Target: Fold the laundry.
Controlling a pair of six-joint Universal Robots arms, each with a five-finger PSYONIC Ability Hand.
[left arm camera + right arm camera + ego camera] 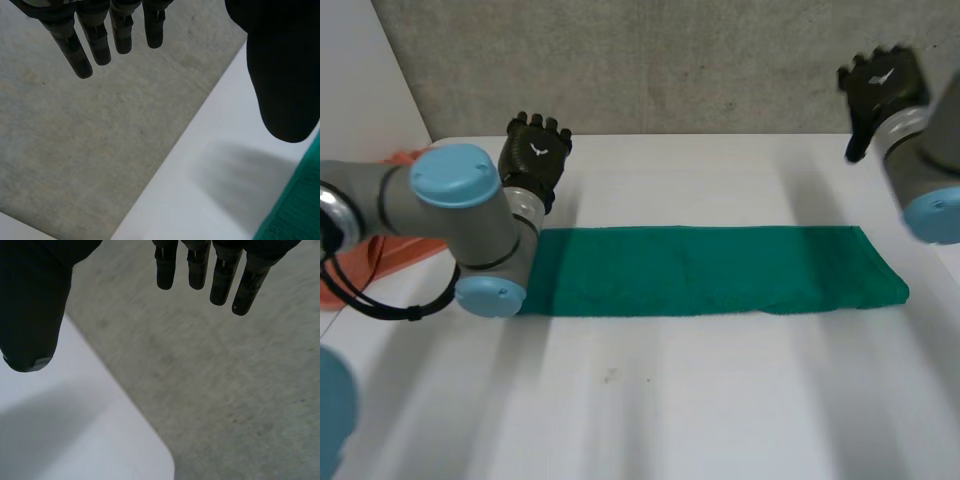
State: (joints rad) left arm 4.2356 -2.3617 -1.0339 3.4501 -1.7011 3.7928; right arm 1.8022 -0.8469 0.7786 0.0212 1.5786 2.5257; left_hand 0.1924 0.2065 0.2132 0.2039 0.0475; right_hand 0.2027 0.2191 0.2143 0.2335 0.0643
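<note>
Here the left hand (535, 150) and right hand (882, 85) hang relaxed and empty, clear of the seemingly folded green towel (710, 270).

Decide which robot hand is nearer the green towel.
Left. The left hand is open just beyond the green towel's far edge, near its left end; the right hand is open past the table's far right corner, well clear.
</note>
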